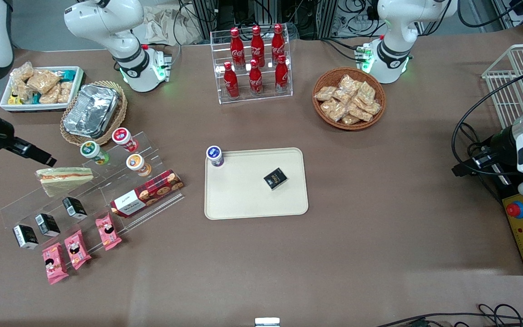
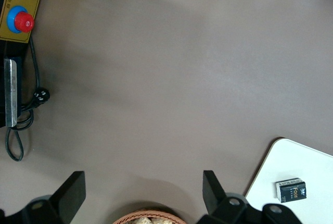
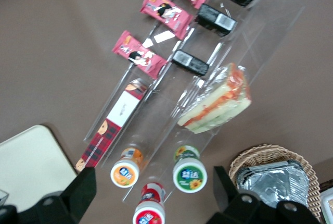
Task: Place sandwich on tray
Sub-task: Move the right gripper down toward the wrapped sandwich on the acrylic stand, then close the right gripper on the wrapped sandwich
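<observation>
The sandwich (image 1: 64, 177), a wrapped cream wedge with a red-orange stripe, lies on the top step of a clear acrylic rack (image 1: 93, 200); it also shows in the right wrist view (image 3: 218, 101). The cream-beige tray (image 1: 243, 202) lies flat mid-table, and also shows in the right wrist view (image 3: 26, 161) and the left wrist view (image 2: 312, 166). My right gripper (image 1: 49, 160) hangs open and empty above the rack, a little farther from the front camera than the sandwich and apart from it. In the right wrist view the gripper (image 3: 153, 193) has its fingers (image 3: 83, 187) spread wide over three small cups.
A black box (image 1: 275, 178) and a blue-lidded cup (image 1: 215, 156) sit on the tray. The rack also holds three cups (image 1: 122, 137), a red cookie box (image 1: 147, 193), black boxes (image 1: 46, 224) and pink packets (image 1: 77, 249). A foil container in a woven basket (image 1: 92, 110), a cola rack (image 1: 254, 61) and a snack basket (image 1: 349, 97) stand farther back.
</observation>
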Robot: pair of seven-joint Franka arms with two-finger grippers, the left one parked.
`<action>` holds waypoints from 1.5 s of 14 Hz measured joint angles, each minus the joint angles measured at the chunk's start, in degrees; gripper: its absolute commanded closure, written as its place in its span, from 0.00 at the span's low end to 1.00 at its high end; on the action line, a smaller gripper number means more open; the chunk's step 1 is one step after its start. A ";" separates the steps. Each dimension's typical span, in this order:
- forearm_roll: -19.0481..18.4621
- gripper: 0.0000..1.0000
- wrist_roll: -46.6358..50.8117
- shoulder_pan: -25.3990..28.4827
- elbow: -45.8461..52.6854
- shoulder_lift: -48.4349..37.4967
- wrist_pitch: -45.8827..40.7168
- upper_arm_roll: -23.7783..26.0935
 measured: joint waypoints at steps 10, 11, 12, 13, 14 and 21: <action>0.33 0.00 9.88 -3.95 -0.76 1.83 -1.23 -6.44; 1.20 0.00 12.05 -3.93 -0.84 2.77 -1.07 -6.39; 2.28 0.01 13.99 -3.92 -0.92 3.83 -0.59 -6.39; 2.93 0.01 15.57 -3.93 -1.11 4.87 0.21 -6.40; 3.23 0.01 16.60 -3.94 -1.41 5.79 0.99 -6.43; 4.43 0.02 17.82 -3.99 -6.71 9.34 7.36 -6.58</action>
